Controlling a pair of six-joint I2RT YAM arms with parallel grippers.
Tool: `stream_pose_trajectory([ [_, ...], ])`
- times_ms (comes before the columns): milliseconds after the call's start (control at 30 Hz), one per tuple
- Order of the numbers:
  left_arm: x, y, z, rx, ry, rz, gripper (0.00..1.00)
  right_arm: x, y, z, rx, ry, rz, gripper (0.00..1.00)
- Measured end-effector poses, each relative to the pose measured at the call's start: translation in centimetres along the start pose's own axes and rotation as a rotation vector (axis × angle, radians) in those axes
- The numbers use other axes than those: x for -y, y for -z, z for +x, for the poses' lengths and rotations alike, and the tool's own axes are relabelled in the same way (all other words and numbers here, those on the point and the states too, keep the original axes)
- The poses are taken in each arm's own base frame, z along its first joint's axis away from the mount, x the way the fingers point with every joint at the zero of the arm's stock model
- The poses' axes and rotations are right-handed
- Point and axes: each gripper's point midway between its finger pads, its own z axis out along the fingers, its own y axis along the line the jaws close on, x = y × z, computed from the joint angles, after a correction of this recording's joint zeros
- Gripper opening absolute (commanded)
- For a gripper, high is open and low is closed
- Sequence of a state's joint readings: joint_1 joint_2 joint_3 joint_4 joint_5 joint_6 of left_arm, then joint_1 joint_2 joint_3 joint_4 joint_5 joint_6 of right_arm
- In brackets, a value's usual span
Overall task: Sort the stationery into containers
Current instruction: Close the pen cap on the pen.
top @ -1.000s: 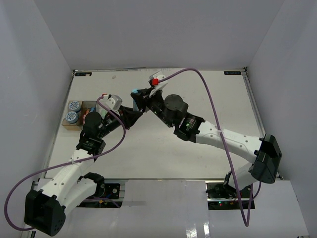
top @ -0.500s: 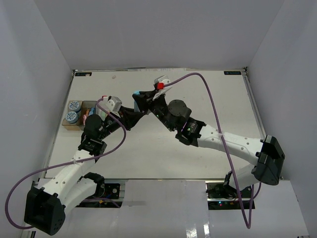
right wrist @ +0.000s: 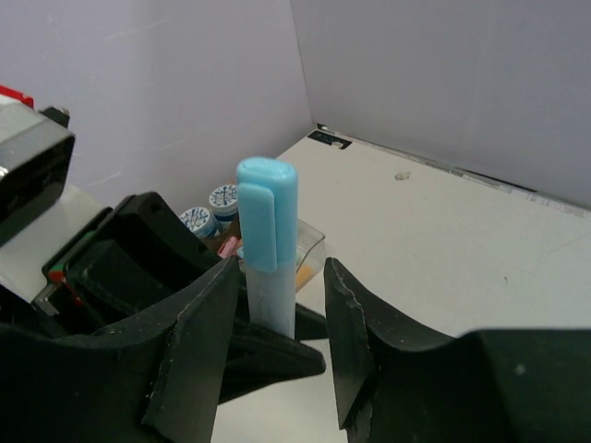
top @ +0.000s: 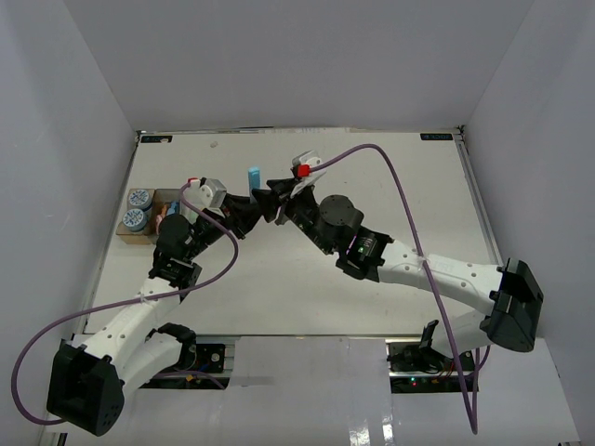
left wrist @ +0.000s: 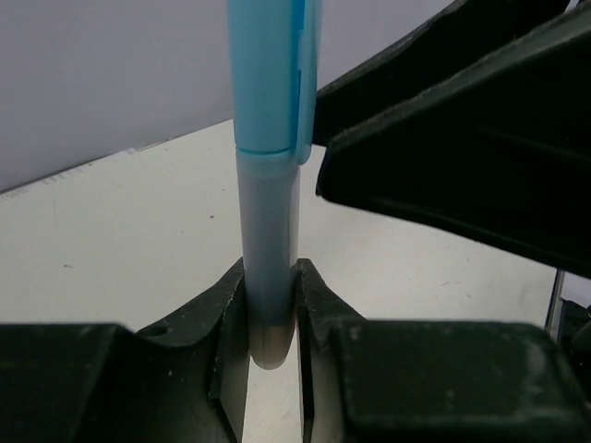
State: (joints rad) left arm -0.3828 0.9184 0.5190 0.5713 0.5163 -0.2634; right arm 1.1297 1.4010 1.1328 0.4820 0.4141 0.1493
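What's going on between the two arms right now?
The left gripper is shut on the lower end of a light-blue capped highlighter pen, holding it upright. The right gripper brackets the same pen with jaws open, not touching it. Two blue-and-white patterned rolls sit in the tan bin at the left.

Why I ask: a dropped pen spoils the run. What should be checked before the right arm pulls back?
1. Left gripper shut on the blue pen: ok.
2. Right gripper open, a gap each side of the pen: ok.
3. Pen upright in the left grip: ok.
4. Free room in the bins: cannot tell, the left arm partly hides them.
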Motion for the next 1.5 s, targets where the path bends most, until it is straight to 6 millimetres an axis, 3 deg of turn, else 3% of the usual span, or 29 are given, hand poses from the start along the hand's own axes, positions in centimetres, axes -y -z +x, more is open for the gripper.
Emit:
stream_pose_trajectory([
  [100,-0.1,0.0,-0.3,0.014,-0.012,-0.005,0.10,-0.1,0.3,0.6,-0.025,0.009,-0.005,0.57],
  [300,-0.1,-0.1,-0.6,0.025,-0.027,-0.001,0.11,-0.4,1.2,-0.3,-0.029,0.016,-0.032,0.85],
  [333,-0.1,-0.1,-0.6,0.025,-0.030,-0.001,0.11,-0.4,1.4,-0.6,-0.026,0.020,-0.036,0.96],
  [367,-0.1,-0.1,-0.6,0.024,-0.033,0.001,0.11,-0.4,1.6,-1.1,-0.023,0.020,-0.042,0.98],
  [433,-0.1,-0.1,-0.5,0.019,-0.040,0.004,0.11,-0.5,2.1,-1.9,-0.013,0.026,-0.055,0.90],
  [667,0.2,0.2,0.6,-0.030,-0.061,0.029,0.12,-0.4,4.2,-5.7,0.042,0.012,-0.068,0.90],
  [933,0.5,0.2,0.9,-0.060,-0.078,0.048,0.12,-0.6,2.2,-8.1,-0.002,0.028,-0.007,0.92],
  [1100,0.5,0.3,1.3,-0.075,-0.073,0.052,0.11,-0.3,0.1,-6.1,-0.086,0.059,0.047,1.00],
  [1333,0.6,0.3,1.4,-0.078,-0.071,0.055,0.12,0.4,-1.2,-2.1,-0.207,0.112,0.107,0.87],
  [1500,0.7,0.4,1.6,-0.088,-0.070,0.065,0.10,0.4,-1.0,-2.0,-0.222,0.132,0.086,0.85],
])
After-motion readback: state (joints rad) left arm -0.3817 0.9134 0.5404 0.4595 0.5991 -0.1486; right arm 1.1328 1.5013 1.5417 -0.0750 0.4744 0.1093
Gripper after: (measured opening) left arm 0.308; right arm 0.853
